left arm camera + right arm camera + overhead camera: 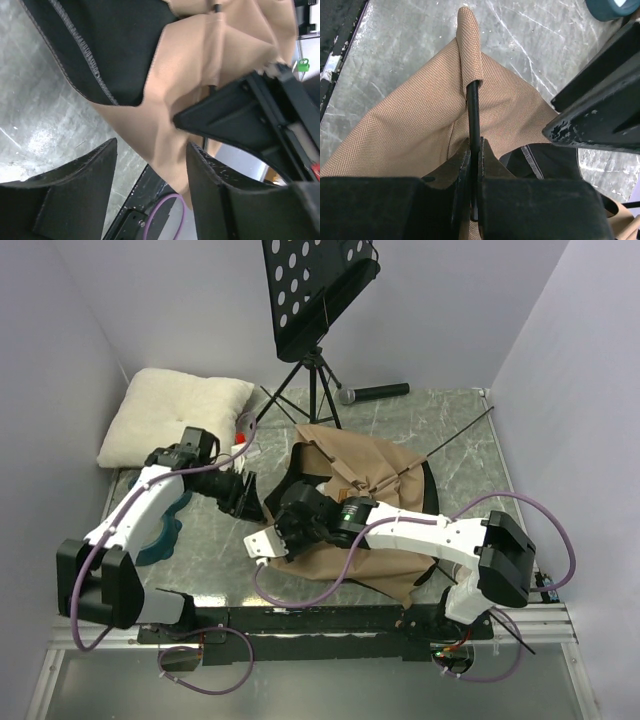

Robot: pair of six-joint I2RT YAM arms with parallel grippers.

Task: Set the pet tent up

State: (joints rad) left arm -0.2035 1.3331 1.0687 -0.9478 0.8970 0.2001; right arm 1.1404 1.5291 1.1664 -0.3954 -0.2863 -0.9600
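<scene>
Right gripper (474, 150) clamped on the black pole (473, 107) of the pet tent (372, 468); the pole runs straight ahead of its fingers into the tan sleeve. Left gripper (151, 147) spread wide, gripping nothing. Tent fabric edge hangs just ahead, between its fingertips.

Top camera is looking down from six o'clock; wrist cameras, facing three and nine, are sharing the pet tent (370, 468) close-up.
</scene>
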